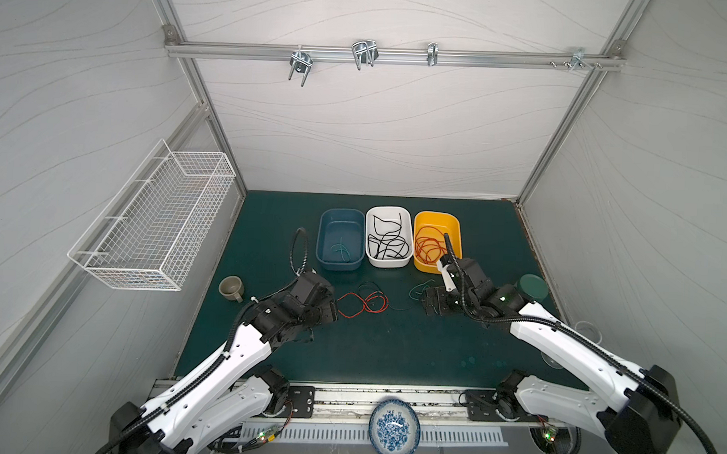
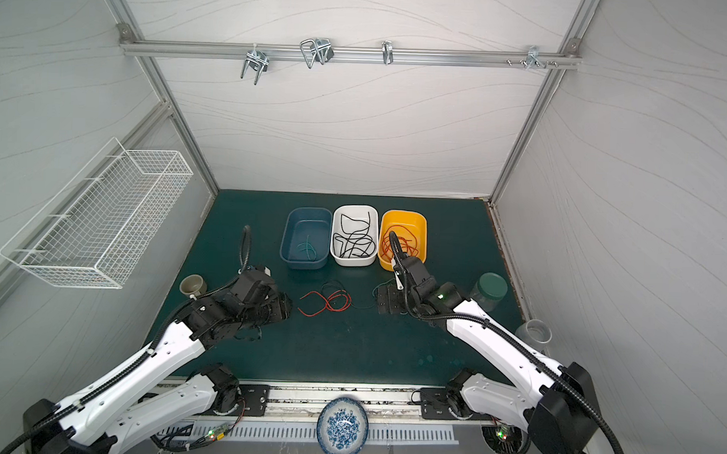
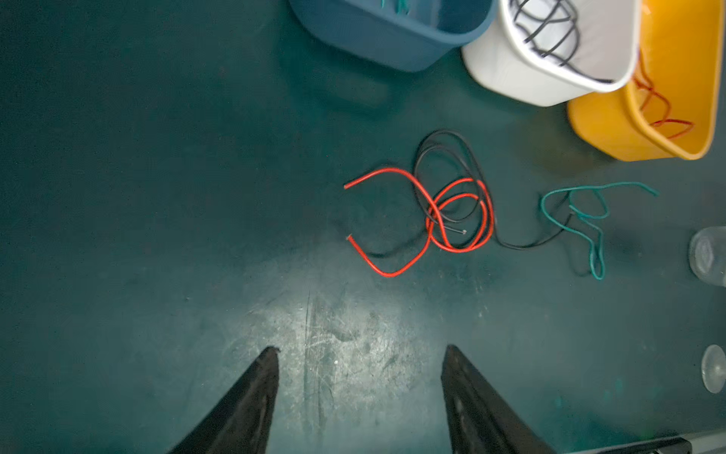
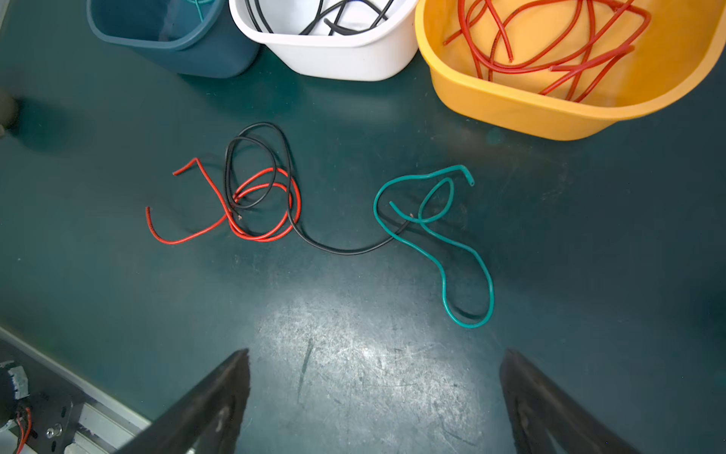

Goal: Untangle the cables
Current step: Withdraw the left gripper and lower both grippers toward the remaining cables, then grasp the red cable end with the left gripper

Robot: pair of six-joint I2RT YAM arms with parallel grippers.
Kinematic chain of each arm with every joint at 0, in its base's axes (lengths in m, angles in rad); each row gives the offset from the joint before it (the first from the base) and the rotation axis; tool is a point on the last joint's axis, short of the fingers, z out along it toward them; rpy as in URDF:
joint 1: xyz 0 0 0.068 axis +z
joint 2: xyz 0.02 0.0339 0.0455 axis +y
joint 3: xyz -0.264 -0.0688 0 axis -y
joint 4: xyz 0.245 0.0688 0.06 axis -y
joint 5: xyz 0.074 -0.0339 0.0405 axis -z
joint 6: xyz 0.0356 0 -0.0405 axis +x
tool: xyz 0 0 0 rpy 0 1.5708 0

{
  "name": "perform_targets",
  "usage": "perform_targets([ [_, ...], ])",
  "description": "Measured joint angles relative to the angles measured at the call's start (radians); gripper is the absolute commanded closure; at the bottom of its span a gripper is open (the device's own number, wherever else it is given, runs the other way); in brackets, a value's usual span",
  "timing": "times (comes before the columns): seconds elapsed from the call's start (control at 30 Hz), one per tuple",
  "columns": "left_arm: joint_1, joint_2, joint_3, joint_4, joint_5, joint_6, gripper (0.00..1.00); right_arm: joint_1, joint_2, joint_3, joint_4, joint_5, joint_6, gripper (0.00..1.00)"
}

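Clearly mid-sort: a red cable, black cable and green cable lie tangled in front of the white tub. The left gripper and right gripper stand open, holding nothing. The next move likely calls for pinching one loose end and drawing it free.

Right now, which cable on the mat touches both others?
The black cable: it coils through the red cable and reaches the green cable, which lie apart.

You have soft, even light in both top views, where the frame rails bow toward the picture edges. Both wrist views show a pale glare patch on the scuffed surface. Your left wrist view is fairly sharp, its tubs clearly outlined. The right wrist view shows the cables crisp, with faint shadows.
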Motion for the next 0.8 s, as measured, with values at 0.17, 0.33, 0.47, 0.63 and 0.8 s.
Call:
perform_targets([
  [0.17,0.0,0.062,-0.09,0.093,0.022,-0.067,0.35,0.0,-0.04,0.004,-0.01,0.001,-0.023,0.01],
  [0.33,0.0,0.197,-0.101,0.216,0.049,-0.103,0.37,0.0,-0.094,0.015,-0.045,0.001,-0.04,0.01],
  [0.47,0.0,0.299,-0.102,0.308,0.062,-0.126,0.38,0.0,-0.151,0.024,-0.083,0.001,-0.047,0.01],
  [0.63,0.0,0.376,-0.103,0.396,0.071,-0.151,0.4,0.0,-0.238,0.039,-0.133,0.004,-0.049,0.01],
  [0.8,0.0,0.463,-0.099,0.461,0.082,-0.17,0.46,0.0,-0.317,0.045,-0.179,0.007,-0.049,0.01],
])
